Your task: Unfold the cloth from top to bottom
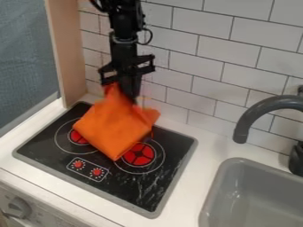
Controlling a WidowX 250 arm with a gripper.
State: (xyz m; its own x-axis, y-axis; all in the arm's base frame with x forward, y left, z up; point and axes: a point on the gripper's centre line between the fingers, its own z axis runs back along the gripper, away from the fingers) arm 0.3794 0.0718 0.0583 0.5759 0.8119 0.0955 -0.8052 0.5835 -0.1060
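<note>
The glossy black stovetop (pixel 139 188) had its round red burners (pixel 139 155) part-hidden behind a floppy orange cloth (pixel 114 126), its peaked top pinched in the kinda blurry black two-finger gripper (pixel 125 92). The smooth grey sink (pixel 220 184) got cut off.

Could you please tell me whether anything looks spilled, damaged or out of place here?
Nothing stands out as spilled or damaged. The orange cloth hangs at a slant from the end effector over the stovetop, which fits unfolding it.

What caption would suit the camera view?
An orange cloth hangs from a black robot gripper over a toy stove, near a grey sink.
</note>
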